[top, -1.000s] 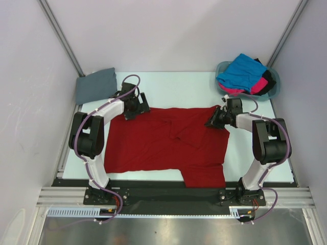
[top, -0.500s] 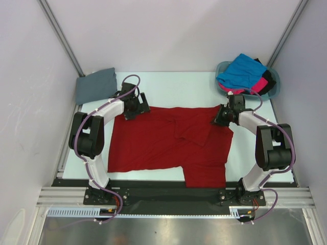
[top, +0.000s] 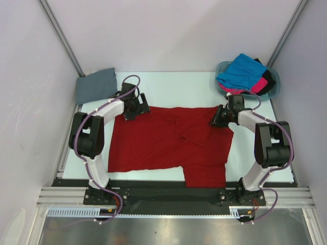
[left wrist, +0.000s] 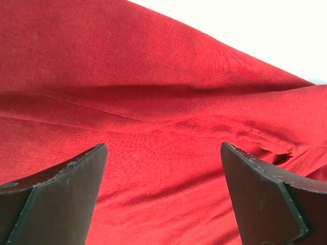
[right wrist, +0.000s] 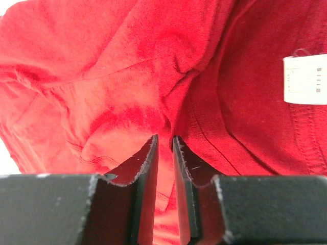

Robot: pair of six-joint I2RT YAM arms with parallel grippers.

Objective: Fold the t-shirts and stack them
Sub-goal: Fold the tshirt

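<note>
The deep red t-shirt (top: 168, 145) lies spread across the middle of the table (top: 173, 87). The left gripper (left wrist: 163, 153) sits over its far left corner, jaws spread wide and holding nothing. The right gripper (right wrist: 165, 140), at the far right corner, shows a narrow slit against puckered cloth; I cannot tell whether it is pinching.

Five t-shirts are in view: one deep red shirt (top: 168, 145), one slate grey shirt (top: 95, 85), one bright blue shirt (top: 239, 73), one hot pink shirt (top: 259, 85) and one black shirt (top: 269, 83). Three of the five lie in the one teal basket (top: 277, 88), and two lie on the one bench (top: 173, 87). There are two claws, the left claw (left wrist: 163, 194) and the right claw (right wrist: 165, 148). One white label (right wrist: 305, 79) is sewn on the red cloth.
</note>
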